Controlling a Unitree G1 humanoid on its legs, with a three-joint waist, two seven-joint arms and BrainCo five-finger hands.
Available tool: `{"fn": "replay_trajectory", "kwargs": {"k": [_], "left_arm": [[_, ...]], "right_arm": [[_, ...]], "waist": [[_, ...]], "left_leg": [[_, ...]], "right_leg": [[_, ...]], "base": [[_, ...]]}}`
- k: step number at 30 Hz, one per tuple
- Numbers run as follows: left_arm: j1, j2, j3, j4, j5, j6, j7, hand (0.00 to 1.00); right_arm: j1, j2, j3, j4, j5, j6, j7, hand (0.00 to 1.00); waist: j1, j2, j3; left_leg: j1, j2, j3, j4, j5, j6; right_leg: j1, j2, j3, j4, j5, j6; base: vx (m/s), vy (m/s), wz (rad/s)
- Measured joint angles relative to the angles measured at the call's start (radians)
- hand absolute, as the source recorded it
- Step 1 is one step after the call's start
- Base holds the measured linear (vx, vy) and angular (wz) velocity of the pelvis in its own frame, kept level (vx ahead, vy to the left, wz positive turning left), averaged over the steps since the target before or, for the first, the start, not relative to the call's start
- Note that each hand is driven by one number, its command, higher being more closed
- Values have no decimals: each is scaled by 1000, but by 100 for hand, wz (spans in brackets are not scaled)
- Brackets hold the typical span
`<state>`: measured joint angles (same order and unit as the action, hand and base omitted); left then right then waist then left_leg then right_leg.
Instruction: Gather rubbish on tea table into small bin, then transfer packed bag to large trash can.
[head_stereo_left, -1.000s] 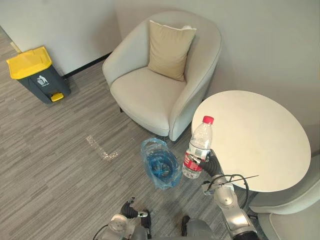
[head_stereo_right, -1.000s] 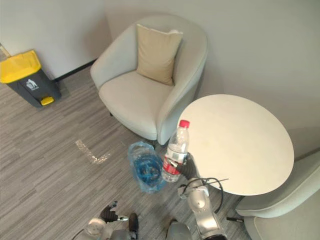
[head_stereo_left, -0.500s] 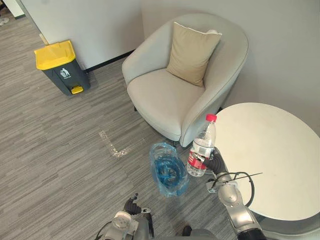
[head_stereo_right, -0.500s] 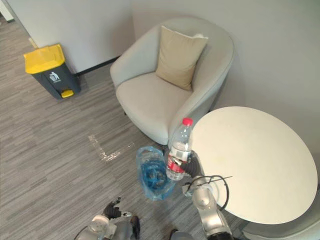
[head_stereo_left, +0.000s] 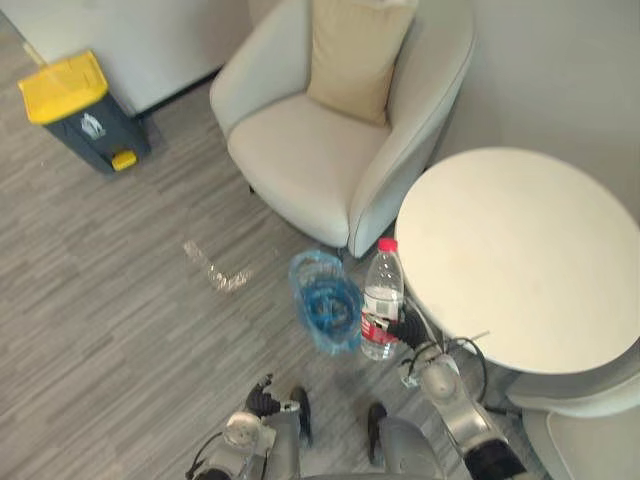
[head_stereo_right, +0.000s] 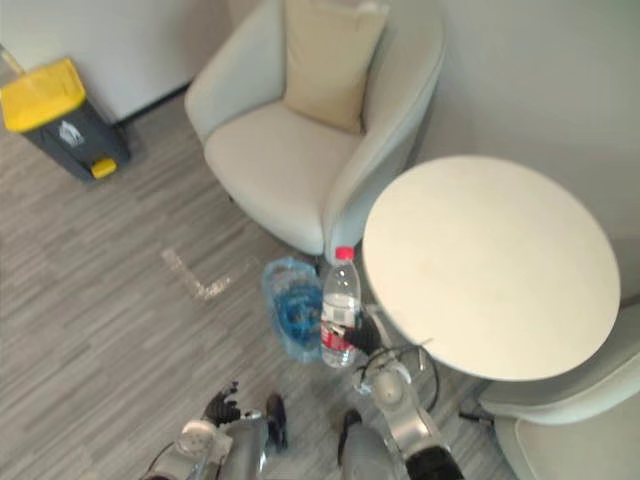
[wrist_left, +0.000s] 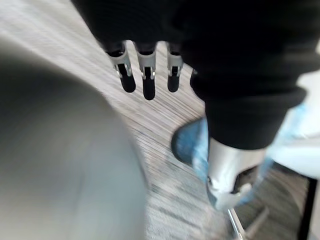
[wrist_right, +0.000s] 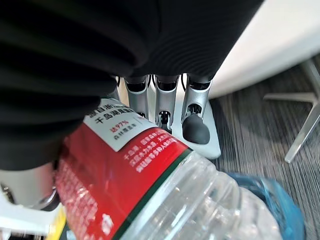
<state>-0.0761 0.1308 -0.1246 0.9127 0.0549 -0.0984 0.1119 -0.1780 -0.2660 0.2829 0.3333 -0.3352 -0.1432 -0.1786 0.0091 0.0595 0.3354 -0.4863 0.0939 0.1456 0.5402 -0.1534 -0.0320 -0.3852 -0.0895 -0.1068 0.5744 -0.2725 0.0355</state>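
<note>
Left eye view: the right robot hand (head_stereo_left: 408, 332) is clamped on an upright bottle (head_stereo_left: 382, 298), just beside the rim of the counter (head_stereo_left: 520, 250). The blue-bagged bin (head_stereo_left: 325, 302) stands near the counter, and the yellow-lidded can (head_stereo_left: 75, 110) is well apart from it.
Left wrist view: the left robot hand (wrist_left: 145, 75) has straight fingers and is empty.
Right wrist view: fingers (wrist_right: 162, 102) wrap the bottle's red label.
</note>
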Motion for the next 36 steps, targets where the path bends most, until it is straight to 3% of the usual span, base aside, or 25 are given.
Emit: {"fn": "replay_trajectory", "kwargs": {"k": [6, 17, 27, 36], "left_arm": [[-41, 36, 77, -43, -51, -14, 34, 0], [-135, 26, 170, -205, -101, -25, 70, 0], [-91, 7, 146, -428, -147, -49, 82, 0], [-38, 19, 105, -501, -173, -70, 79, 0]], "right_arm": [[-129, -71, 14, 1, -18, 14, -28, 100], [-413, -177, -11, -45, -16, 24, -127, 100], [-588, -293, -86, 58, 33, 35, -193, 100], [-632, -325, -111, 187, 78, 38, -216, 100]], "waist": [[32, -10, 49], [83, -48, 118], [108, -51, 154], [117, -50, 153]], "left_leg": [[-233, 1, -25, 89, 13, -3], [-701, -18, -60, 246, 69, 46], [-880, -59, -87, 236, 103, 29], [-910, -79, -104, 227, 117, 30]], "right_leg": [[-226, -34, -45, 134, -19, -1], [-684, -93, -83, 370, -54, -27], [-865, -141, -114, 431, -79, -37], [-891, -164, -137, 452, -103, -48]], "base": [[-177, -2, 26], [-60, -13, 18], [-14, -5, 21], [-16, 28, 14]]}}
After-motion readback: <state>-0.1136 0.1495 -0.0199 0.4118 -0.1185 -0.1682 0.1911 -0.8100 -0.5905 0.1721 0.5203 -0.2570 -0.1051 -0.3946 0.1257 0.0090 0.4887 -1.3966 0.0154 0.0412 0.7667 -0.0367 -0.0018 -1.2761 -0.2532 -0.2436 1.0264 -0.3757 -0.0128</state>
